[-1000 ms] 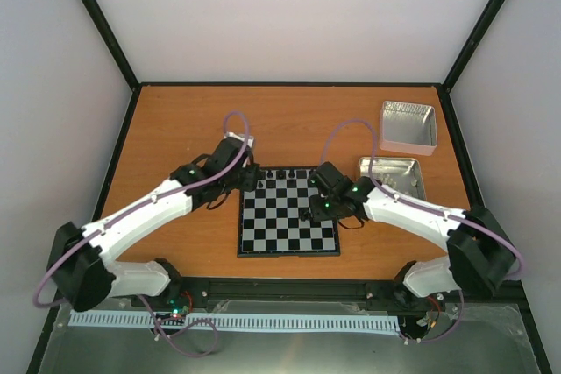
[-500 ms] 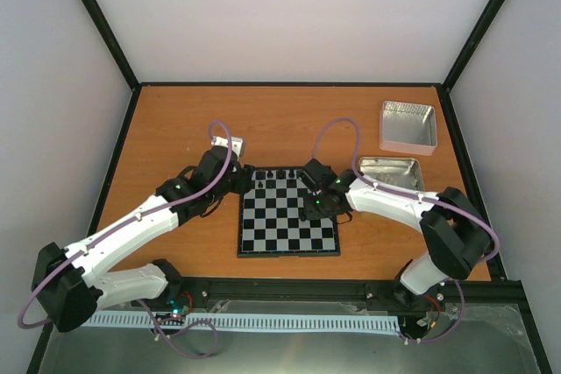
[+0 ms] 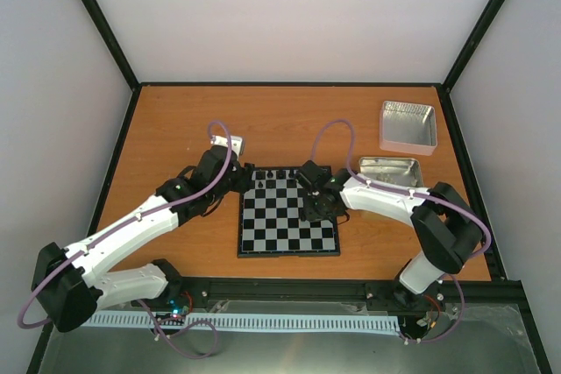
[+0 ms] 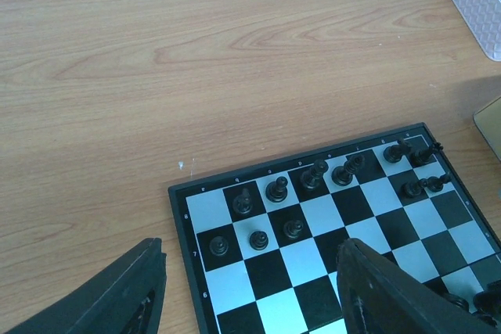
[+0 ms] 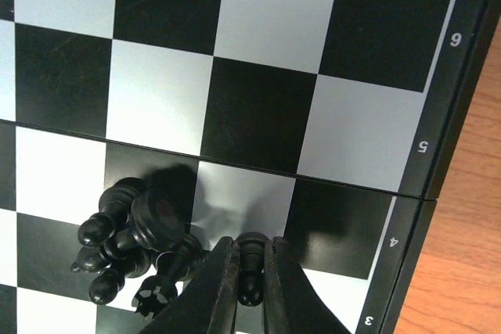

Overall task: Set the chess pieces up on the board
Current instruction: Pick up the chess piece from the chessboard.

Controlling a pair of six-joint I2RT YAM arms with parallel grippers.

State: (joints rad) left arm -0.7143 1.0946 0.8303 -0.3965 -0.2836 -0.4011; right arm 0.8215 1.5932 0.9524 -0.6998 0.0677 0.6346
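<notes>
The board (image 3: 287,215) lies at the table's middle, with black chess pieces (image 3: 279,173) standing along its far rows. In the left wrist view (image 4: 275,190) several stand upright on the top two rows. My left gripper (image 3: 238,177) is open and empty at the board's far left corner, its fingers (image 4: 376,287) spread over the board (image 4: 313,271). My right gripper (image 3: 313,208) is over the board's right side, shut on a black pawn (image 5: 251,267). A heap of toppled black pieces (image 5: 133,248) lies just left of it on the board (image 5: 258,115).
Two square silver tins stand right of the board, one at the back (image 3: 408,126) and one nearer (image 3: 392,177). A pale ribbed container corner (image 4: 477,1) shows at the left wrist view's top right. Orange-brown tabletop (image 3: 184,120) surrounds the board.
My left arm has shifted slightly left, staying at the board's far left corner. My right gripper has shifted slightly left over the board's right side.
</notes>
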